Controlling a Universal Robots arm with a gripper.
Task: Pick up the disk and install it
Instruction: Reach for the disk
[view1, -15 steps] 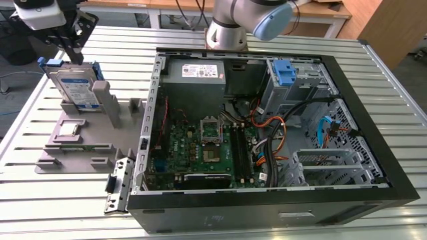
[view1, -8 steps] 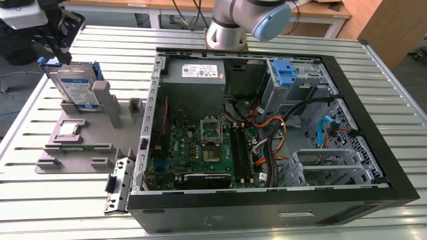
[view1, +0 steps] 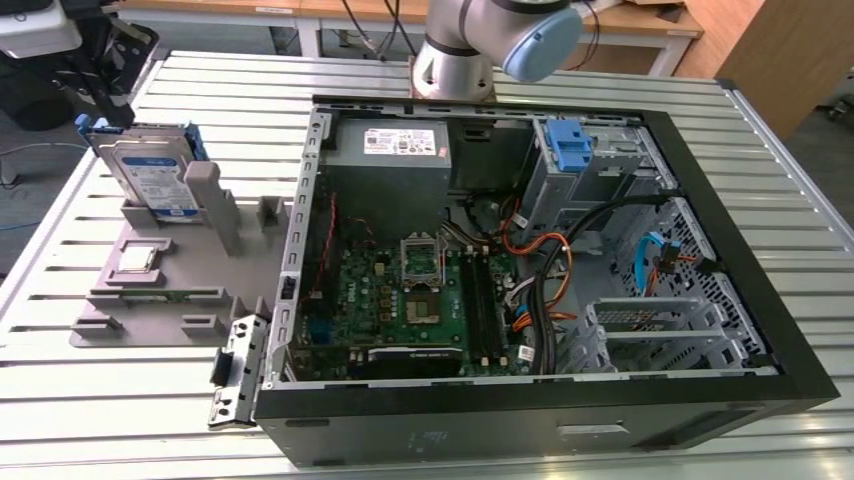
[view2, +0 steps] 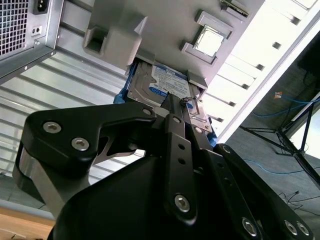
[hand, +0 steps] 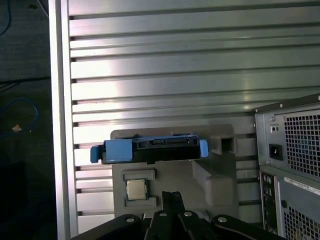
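The disk (view1: 150, 175) is a silver hard drive with a blue-and-white label and a blue carrier frame. It stands on edge in a slot of the grey fixture (view1: 160, 300) at the exterior view's left. My gripper (view1: 118, 112) hangs just above the disk's upper edge, apart from it. In the second wrist view the black fingers (view2: 170, 107) lie together and point at the disk (view2: 167, 82). In the first wrist view the disk (hand: 150, 149) shows edge-on beyond the shut gripper (hand: 172, 196), which holds nothing.
The open computer case (view1: 747, 300) lies at the exterior view's right, with a grey power-supply box (view1: 400, 145), a motherboard (view1: 414, 300), cables and a blue bracket (view1: 571, 145) in the drive bay. A small processor chip (view1: 138, 258) rests on the fixture. The slatted metal table (view1: 80, 400) surrounds all.
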